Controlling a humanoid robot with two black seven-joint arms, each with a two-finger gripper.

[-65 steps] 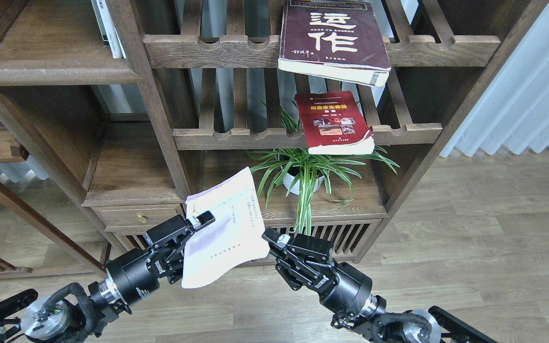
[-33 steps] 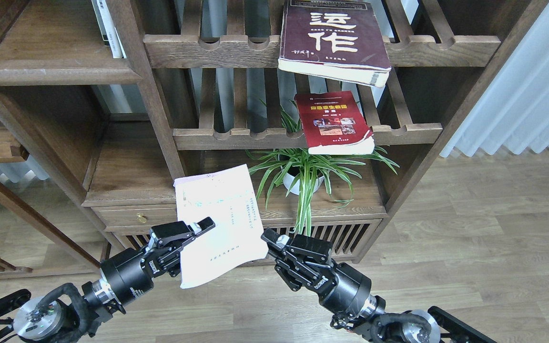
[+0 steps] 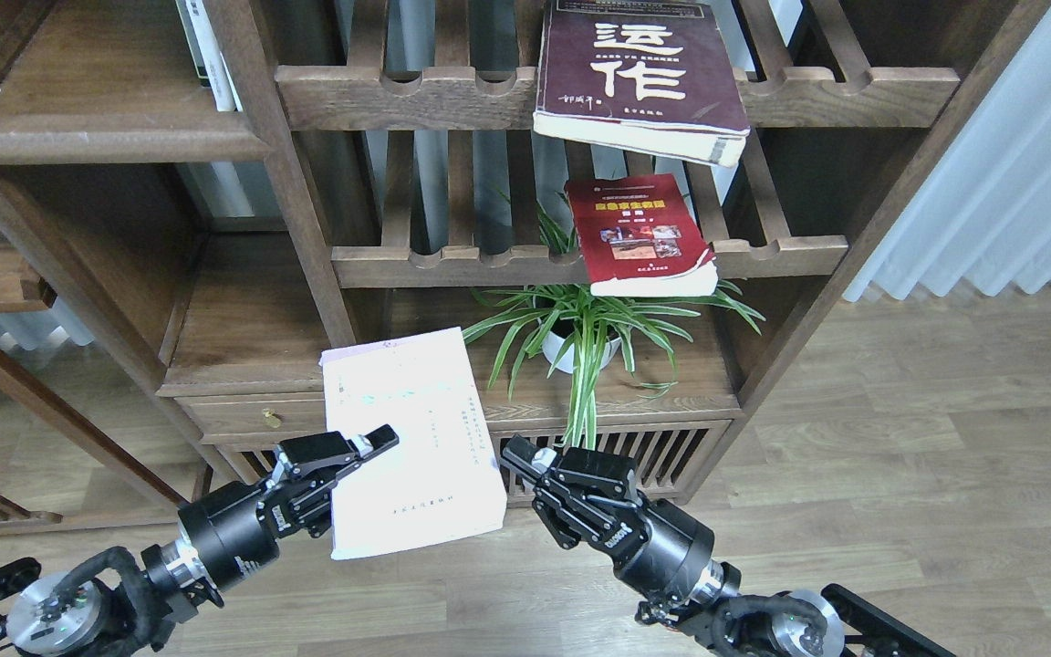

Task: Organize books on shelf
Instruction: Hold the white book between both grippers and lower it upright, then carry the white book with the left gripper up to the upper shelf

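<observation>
- Pale lavender-white, the thin paperback (image 3: 407,438) is hanging in front of the bookcase, gripped along its left edge by the left claw (image 3: 370,444), which is clenching it.
- Against a second ago, the book is squaring up and swinging leftward, now sitting flatter to the view, which suggests it is heading for the solid shelf (image 3: 252,365) on the left.
- The right claw (image 3: 525,459) is hovering just beside the book's right edge, holding nothing; I cannot tell whether its fingers are parted.
- The red book (image 3: 639,233) and maroon book (image 3: 639,78) are still lying on the slatted racks (image 3: 452,265), awaiting their turn.

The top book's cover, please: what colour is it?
Dark maroon with large white characters, head view.
</observation>
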